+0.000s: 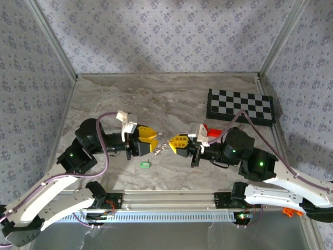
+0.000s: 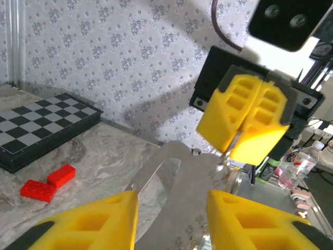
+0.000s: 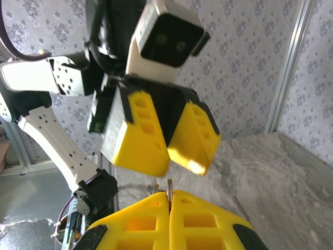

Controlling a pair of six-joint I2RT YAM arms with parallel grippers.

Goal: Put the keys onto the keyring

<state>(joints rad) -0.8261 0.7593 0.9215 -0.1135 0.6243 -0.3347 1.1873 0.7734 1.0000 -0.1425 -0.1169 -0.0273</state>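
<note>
The keyring [image 1: 163, 147], a thin silvery metal loop, hangs above the table between the two grippers. My right gripper [image 1: 170, 143] is shut on one end of it; in the right wrist view the thin metal edge of the keyring [image 3: 169, 185] sticks up from the closed yellow fingers [image 3: 208, 219]. My left gripper [image 1: 156, 139] faces it, open. In the left wrist view the keyring [image 2: 208, 177] lies blurred in the gap of the left gripper [image 2: 172, 195], with neither finger closed on it. The green key [image 1: 145, 164] lies on the table just below the left gripper.
A folded checkerboard [image 1: 240, 105] lies at the back right of the marble table [image 1: 156, 99], with red bricks [image 1: 204, 129] near the right wrist. Patterned walls close in three sides. An orange piece [image 1: 287, 211] sits by the right arm's base.
</note>
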